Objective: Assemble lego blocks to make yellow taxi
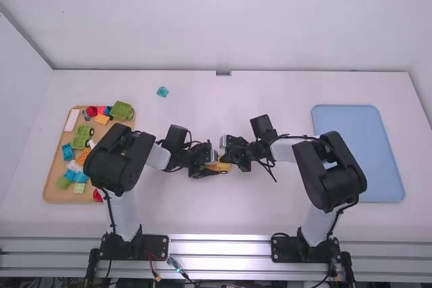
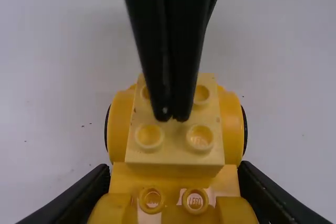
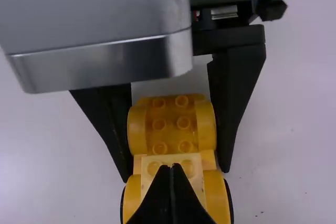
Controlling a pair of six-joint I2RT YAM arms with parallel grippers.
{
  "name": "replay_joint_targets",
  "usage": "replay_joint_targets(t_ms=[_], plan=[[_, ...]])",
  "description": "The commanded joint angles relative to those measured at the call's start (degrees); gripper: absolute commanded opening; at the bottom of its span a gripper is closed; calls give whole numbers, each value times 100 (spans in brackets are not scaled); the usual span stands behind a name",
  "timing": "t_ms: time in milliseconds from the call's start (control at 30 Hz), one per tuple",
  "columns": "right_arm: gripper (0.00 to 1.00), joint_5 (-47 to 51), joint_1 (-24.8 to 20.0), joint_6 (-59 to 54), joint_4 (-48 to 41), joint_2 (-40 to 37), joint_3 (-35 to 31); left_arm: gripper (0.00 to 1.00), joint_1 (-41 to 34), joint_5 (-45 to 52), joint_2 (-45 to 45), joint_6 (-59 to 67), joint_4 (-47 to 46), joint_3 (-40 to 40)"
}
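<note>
Yellow taxi [image 2: 121,127], mid-way across the white table [image 1: 223,214], looks part-built, wheels [image 2: 245,129] and pale brick [image 2: 170,155] fitted, pinched by the left gripper [image 3: 176,172] beneath the right gripper [image 2: 172,115], its fingers together, with topping pieces perhaps left.

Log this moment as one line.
left gripper: shut on yellow car body | right gripper: shut, tips over pale yellow block
</note>
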Motion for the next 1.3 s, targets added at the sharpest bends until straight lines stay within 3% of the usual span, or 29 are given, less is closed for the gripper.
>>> replay_joint_targets(t_ms=[0,400,533,833,900,933,967,1000,1167,1233,1267], plan=[[0,584,-11,179,-118,267,-59,60,15,2,98,-24,-20,-20],[0,1154,83,225,-555,669,-57,59,15,2,98,-26,-22,-22],[0,990,103,223,-319,566,-35,59,15,0,98,-24,-20,-22],[1,380,-321,363,-254,-798,256,60,-22,-26,98,-24,-20,-22],[18,529,-415,542,-278,-1088,238,61,-24,-20,98,-24,-17,-22],[36,686,-452,673,-323,-1241,223,60,-24,-24,96,-22,-17,-22],[47,800,-474,748,-367,-1333,216,61,-24,-24,98,-22,-17,-22],[100,957,-492,848,-422,-1436,208,62,-24,-24,96,-22,-17,-22],[99,1484,-619,1215,-763,-1707,201,77,-24,-24,96,-22,4,-22],[99,1495,-625,1211,-887,-1722,199,100,-7,-20,94,-24,22,-20],[99,1493,-627,1209,-901,-1722,199,99,9,-26,83,-24,11,-13]])
